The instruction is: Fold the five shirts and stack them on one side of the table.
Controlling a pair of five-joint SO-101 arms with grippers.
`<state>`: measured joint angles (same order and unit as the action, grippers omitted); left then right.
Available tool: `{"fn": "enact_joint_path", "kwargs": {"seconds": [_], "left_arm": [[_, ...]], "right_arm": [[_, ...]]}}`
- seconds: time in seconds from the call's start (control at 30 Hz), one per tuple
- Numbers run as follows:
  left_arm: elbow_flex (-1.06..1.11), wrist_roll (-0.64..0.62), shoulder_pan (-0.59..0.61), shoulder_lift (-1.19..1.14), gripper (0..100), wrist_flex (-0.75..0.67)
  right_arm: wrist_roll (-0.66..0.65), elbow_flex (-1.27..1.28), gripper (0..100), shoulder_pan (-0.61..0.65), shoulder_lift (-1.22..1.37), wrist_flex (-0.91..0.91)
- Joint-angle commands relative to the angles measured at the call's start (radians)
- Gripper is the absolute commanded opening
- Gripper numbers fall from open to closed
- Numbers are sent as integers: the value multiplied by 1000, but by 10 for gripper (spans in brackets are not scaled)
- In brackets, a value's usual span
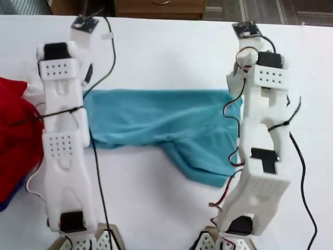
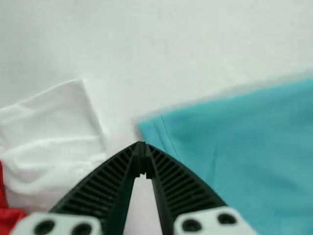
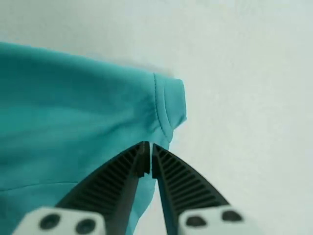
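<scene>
The left arm [image 1: 62, 140] and right arm [image 1: 263, 125] hide the teal shirt's [image 1: 156, 120] ends; the red shirt [image 1: 13, 135] runs off the frame's left edge.

Overhead, wrist close-ups; common teal shirt [image 1: 156, 120]

Bench [image 1: 166, 47]: white, smooth and matte, spanning nearly the whole high view; it is also the pale ground in both wrist views.
Far edge: a straight line along the top of the high view.
Furniture: a brown wooden cabinet [image 1: 158, 7] stands beyond that edge, near the middle.
Floor [image 1: 260, 10]: grey with pale streaks, beside the cabinet.
Far corner: a grey-blue striped surface [image 1: 23, 6], too cut off to tell.
Light: soft, even, with faint shadows.
</scene>
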<state>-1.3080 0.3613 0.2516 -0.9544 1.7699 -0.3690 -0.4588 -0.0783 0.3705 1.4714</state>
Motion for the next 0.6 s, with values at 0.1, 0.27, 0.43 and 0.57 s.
{"fn": "enact_joint_path", "kwargs": {"seconds": [0.1, 0.27, 0.43, 0.57], "left_arm": [[555, 5, -9, 448, 26, -11], [885, 52, -9, 652, 26, -118], [1208, 60, -9, 816, 26, -279], [1477, 60, -9, 904, 26, -448]], "right_arm": [[2, -44, 19, -13, -156, 99], [2, -43, 20, 2, -196, 174], [2, -43, 20, 12, -243, 228], [2, -11, 20, 50, -297, 291]]}}
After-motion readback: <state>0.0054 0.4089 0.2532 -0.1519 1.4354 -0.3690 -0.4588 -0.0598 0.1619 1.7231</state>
